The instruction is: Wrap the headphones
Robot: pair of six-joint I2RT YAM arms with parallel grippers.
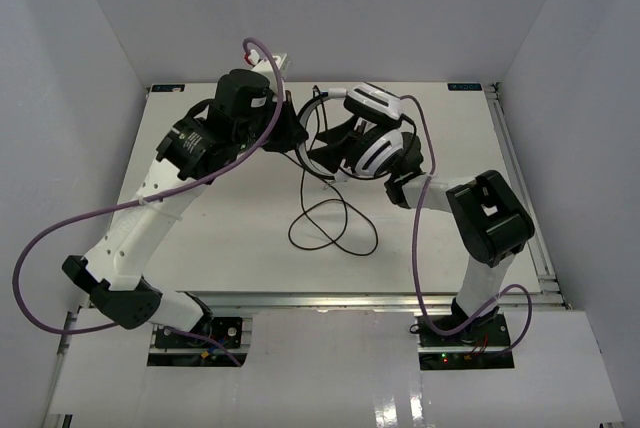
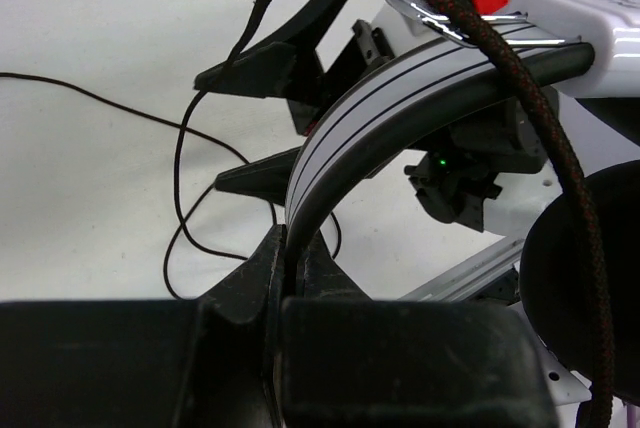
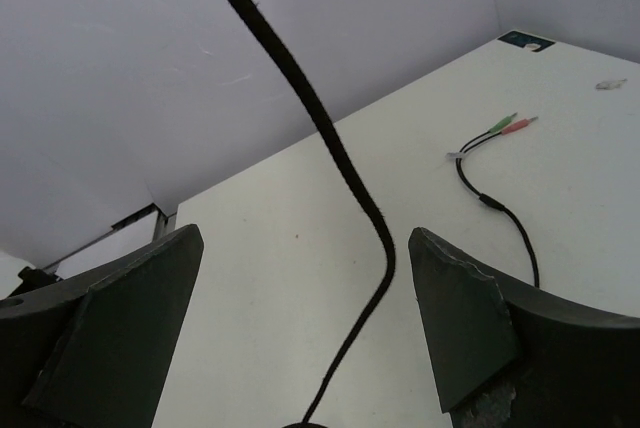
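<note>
The headphones (image 1: 375, 153) are held up above the back middle of the table, with a white headband (image 2: 400, 88) and a black earcup (image 2: 570, 268). My left gripper (image 2: 290, 248) is shut on the middle of the headband, and it also shows in the top view (image 1: 295, 136). My right gripper (image 3: 305, 238) is open, and the thin black cable (image 3: 345, 168) hangs between its fingers without being pinched. It sits just right of the left gripper in the top view (image 1: 332, 143). The cable's red and green plugs (image 3: 510, 126) lie on the table.
Loose loops of the cable (image 1: 330, 228) lie on the white table (image 1: 220, 228) in front of the grippers. Purple robot cables (image 1: 100, 213) arc beside both arms. White walls close the back and sides. A metal rail (image 1: 520, 178) runs along the table's right edge.
</note>
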